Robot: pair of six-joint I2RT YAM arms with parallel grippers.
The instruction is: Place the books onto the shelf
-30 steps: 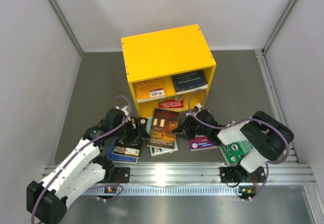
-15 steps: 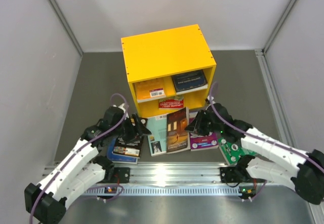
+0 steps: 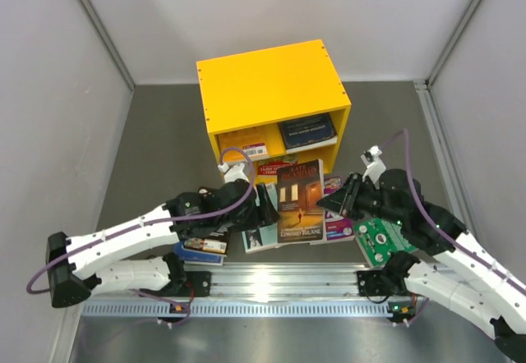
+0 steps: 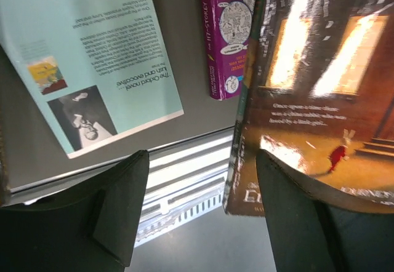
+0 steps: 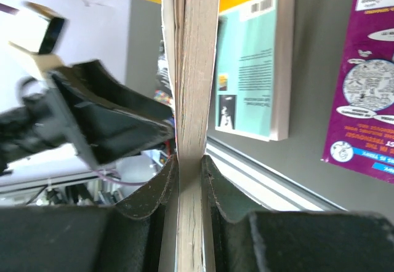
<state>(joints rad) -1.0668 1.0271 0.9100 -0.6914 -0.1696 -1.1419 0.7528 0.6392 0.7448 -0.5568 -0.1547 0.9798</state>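
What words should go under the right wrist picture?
Right fingers pinch a book on edge; a teal book and a purple book lie beyond.

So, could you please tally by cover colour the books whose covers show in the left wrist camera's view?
teal book: 1
purple book: 1
dark brown book: 1
Total: 3
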